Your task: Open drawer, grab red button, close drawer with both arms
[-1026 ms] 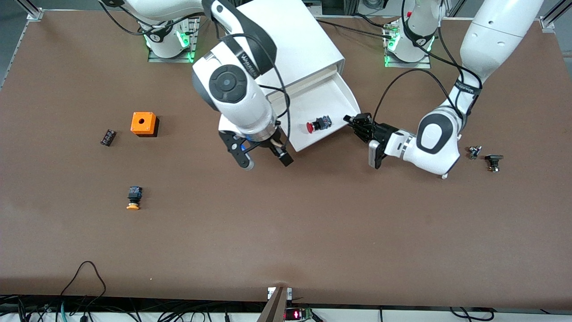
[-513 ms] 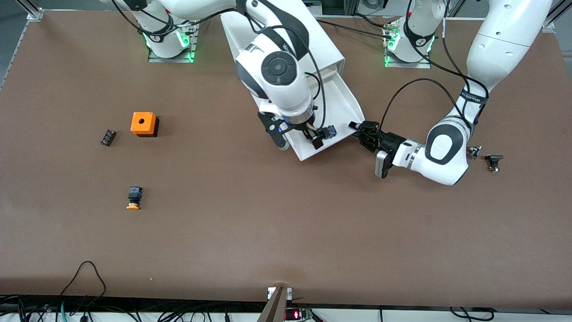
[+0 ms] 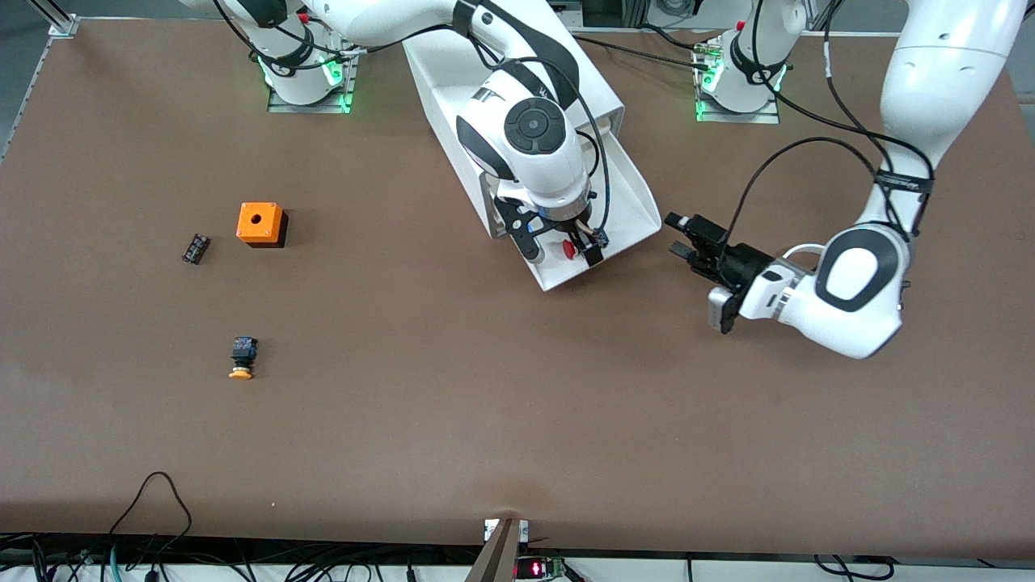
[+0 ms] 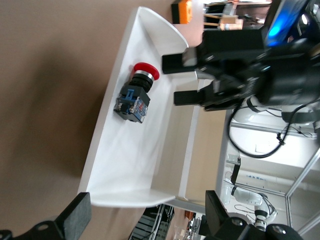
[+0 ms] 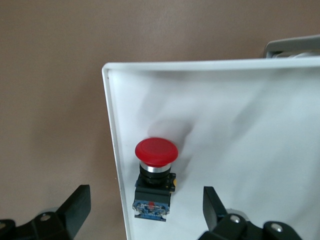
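A: What has changed at the drawer (image 3: 627, 198)?

B: The left end effector (image 3: 687, 234) has been opened wide and drawn clear of the drawer, holding nothing. The right end effector (image 3: 562, 252) has been brought over the button (image 3: 569, 249) in the drawer, fingers spread, nothing gripped.

A: Meaning?

B: The drawer is judged open; grasping is next.

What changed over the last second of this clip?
The right gripper swung from over the table beside the drawer to above the red button inside it, jaws open. The left gripper let go of the drawer's edge and backed away. Button and drawer had first slid a little further out.
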You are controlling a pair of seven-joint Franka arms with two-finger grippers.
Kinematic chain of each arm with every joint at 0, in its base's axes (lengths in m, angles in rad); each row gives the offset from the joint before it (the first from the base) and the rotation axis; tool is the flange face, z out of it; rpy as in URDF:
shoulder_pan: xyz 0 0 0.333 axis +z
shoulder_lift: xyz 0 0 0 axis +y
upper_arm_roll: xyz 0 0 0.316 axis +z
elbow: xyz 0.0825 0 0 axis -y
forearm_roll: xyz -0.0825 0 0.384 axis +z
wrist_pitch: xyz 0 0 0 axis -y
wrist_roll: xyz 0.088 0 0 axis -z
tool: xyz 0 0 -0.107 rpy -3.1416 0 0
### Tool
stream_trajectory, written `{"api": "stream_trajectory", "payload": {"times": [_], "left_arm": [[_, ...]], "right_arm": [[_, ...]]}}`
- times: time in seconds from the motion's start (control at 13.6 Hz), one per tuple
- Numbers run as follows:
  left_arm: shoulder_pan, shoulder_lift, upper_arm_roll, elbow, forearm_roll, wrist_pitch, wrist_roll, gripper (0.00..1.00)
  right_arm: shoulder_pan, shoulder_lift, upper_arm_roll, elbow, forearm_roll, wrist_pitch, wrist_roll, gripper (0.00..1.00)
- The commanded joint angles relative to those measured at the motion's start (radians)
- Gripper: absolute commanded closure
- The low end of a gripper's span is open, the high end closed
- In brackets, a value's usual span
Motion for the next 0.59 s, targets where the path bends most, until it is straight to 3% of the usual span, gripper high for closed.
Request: {"api": "stream_trajectory", "payload": {"times": [0.0, 0.22, 0.37, 0.44, 0.51], "left_arm": [[0.007, -0.020, -0.012, 0.089, 0.103, -0.036, -0.141, 0.00], [-0.014, -0.089, -0.030, 0.137, 0.250, -0.036, -0.346, 0.00], [-0.070, -0.119, -0.038, 0.200, 0.422, -0.034, -0.455, 0.00], [-0.101, -0.126, -0.038, 0.227, 0.521, -0.031, -0.474, 0.00], [-0.127, -0.126, -0.037, 0.261, 0.613, -0.027, -0.474, 0.00]], "right_arm": [[0.028, 0.044, -0.013, 0.043, -0.005, 0.028, 0.040, 0.01], [0.031, 0.069, -0.013, 0.043, -0.005, 0.077, 0.067, 0.01], [0.037, 0.072, -0.009, 0.043, -0.005, 0.076, 0.069, 0.05], [0.037, 0.072, -0.009, 0.043, -0.005, 0.076, 0.072, 0.14], [0.036, 0.070, -0.008, 0.043, -0.005, 0.076, 0.071, 0.32]]}}
